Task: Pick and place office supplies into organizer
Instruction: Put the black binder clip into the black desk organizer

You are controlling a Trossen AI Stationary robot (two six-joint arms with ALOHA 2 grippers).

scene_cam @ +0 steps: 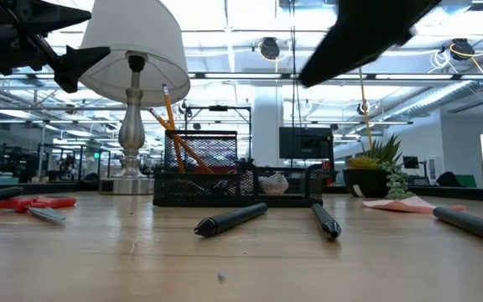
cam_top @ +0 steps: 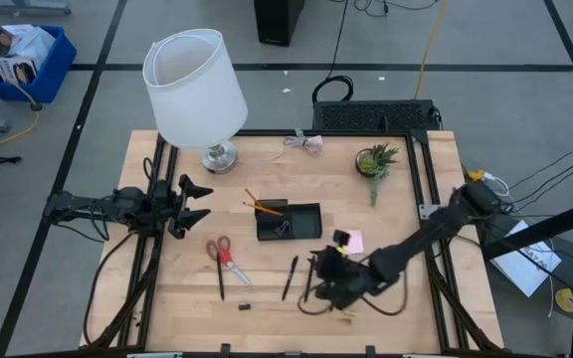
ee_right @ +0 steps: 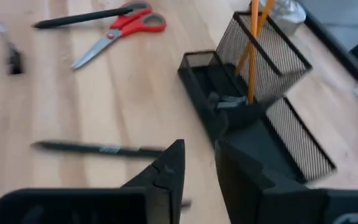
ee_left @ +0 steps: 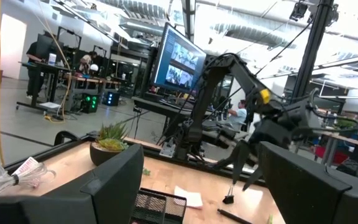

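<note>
The right end effector (cam_top: 328, 281) hovers over the table near its front edge, right of centre, with its two dark fingers (ee_right: 166, 171) drawn close together, a narrow gap between them and nothing visibly held. Just beside it on the wood lie two slim black pens (cam_top: 291, 277), one slightly nearer the table's middle than the other; the right wrist view shows one pen (ee_right: 98, 148) lying flat just ahead of the fingertips. The square pink sticky-note pad (cam_top: 351, 241) rests flat on the table just behind this end effector, toward the right edge.

The organizer (cam_top: 288, 220), a low black mesh tray with compartments, sits at about the middle of the table. Thin orange pencils (cam_top: 258, 203) stand tilted in its taller mesh compartment, and a black binder clip with silver handles lies in a lower one. Left of the organizer, toward the front, the red-handled scissors (cam_top: 222, 253) lie flat with another black pen just beside them. A tiny dark bit (cam_top: 244, 306) lies near the front edge.

The left end effector (cam_top: 193, 202) waits above the left edge of the table, its fingers spread wide and empty. A white-shaded lamp (cam_top: 195, 88) stands at the back left, and a small potted plant (cam_top: 376, 160) toward the back right.
</note>
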